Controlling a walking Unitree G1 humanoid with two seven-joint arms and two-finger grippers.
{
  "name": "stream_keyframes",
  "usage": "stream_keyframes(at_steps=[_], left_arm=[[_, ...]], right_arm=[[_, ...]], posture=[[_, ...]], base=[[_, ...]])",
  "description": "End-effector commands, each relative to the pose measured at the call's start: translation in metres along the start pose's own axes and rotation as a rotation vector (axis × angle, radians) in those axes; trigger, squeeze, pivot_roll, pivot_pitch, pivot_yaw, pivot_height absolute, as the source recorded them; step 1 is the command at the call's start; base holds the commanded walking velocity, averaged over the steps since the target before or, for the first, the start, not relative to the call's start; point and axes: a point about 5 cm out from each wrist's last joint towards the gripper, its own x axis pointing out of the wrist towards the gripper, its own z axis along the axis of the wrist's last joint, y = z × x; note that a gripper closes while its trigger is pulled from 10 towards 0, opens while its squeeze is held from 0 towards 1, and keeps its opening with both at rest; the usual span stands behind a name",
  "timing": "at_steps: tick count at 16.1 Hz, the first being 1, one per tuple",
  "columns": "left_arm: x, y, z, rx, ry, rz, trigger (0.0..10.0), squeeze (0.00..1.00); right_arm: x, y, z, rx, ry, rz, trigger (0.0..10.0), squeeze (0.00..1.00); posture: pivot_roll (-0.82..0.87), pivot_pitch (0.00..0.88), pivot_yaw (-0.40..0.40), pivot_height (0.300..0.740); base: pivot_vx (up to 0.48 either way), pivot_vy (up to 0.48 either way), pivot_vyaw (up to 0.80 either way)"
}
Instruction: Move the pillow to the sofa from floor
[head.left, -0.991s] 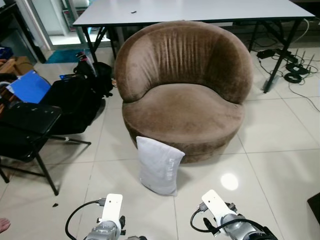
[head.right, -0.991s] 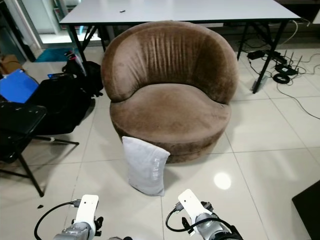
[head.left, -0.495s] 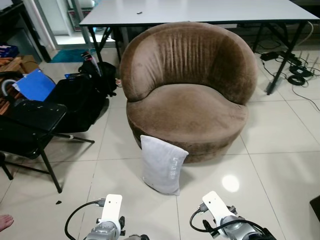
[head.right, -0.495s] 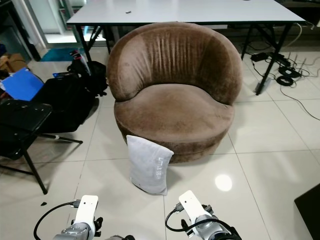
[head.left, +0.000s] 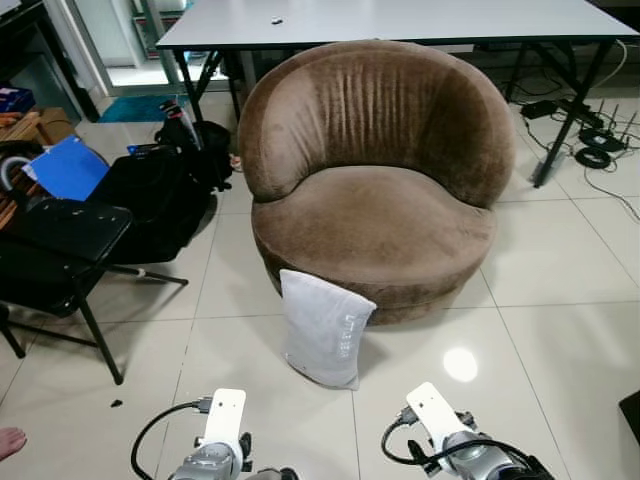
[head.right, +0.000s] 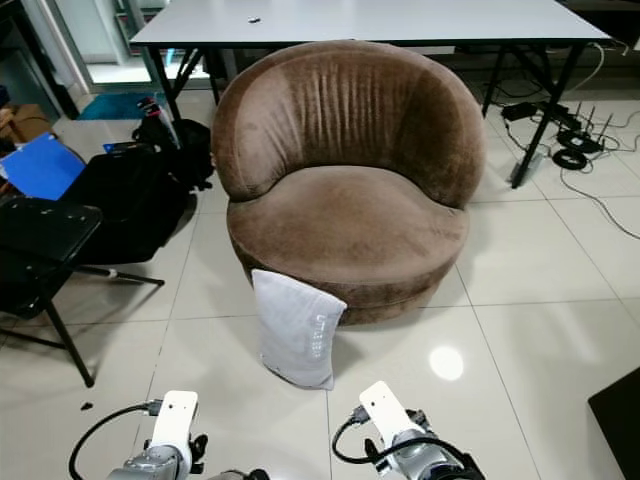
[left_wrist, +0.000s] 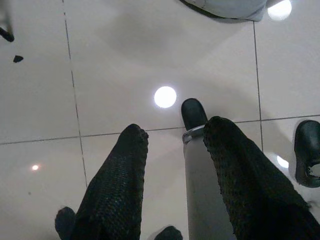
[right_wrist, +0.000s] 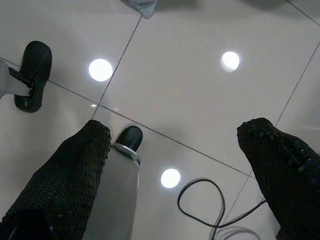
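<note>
A pale grey pillow (head.left: 322, 329) stands on the tiled floor, leaning against the front of a round brown velvet sofa chair (head.left: 372, 190). The chair's seat holds nothing. Both arms hang low at the bottom of the eye views, short of the pillow. In the left wrist view my left gripper (left_wrist: 172, 135) is open over bare tile, and a corner of the pillow (left_wrist: 227, 7) shows beyond its fingertips. The right gripper (right_wrist: 177, 132) is open wide above the floor, with a tip of the pillow (right_wrist: 142, 6) at the frame edge.
A black folding chair (head.left: 55, 250) and black bags (head.left: 160, 190) with a blue folder (head.left: 68, 168) crowd the left. A grey table (head.left: 390, 20) stands behind the sofa chair, with cables (head.left: 590, 140) on the floor at the back right. Open tile lies around the pillow.
The whole picture has shifted slightly right, so the camera moved. The pillow still leans on the chair and both arms hang as before.
</note>
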Motion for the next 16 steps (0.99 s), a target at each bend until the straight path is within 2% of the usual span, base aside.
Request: stream_keyframes(at_steps=[1,5,16], left_arm=[[-0.0001,0.0008,-0.0021,-0.002,0.008,0.011,10.0,0.00],[0.0000,-0.0010,0.0002,-0.035,-0.001,0.028,10.0,0.00],[0.0004,0.0010,0.0065,-0.039,-0.013,0.033,10.0,0.00]], right_arm=[[0.0000,-0.0017,0.0031,-0.003,-0.012,-0.007,10.0,0.00],[-0.0003,-0.0050,0.0056,-0.030,-0.022,-0.010,10.0,0.00],[-0.0002,-0.0064,0.0127,-0.056,-0.033,-0.003,10.0,0.00]], posture=[[-0.18,0.000,0.069,0.740],[-0.15,0.000,0.048,0.740],[-0.14,0.000,0.035,0.740]], base=[[0.000,0.000,0.00],[0.000,0.000,0.00],[0.000,0.000,0.00]])
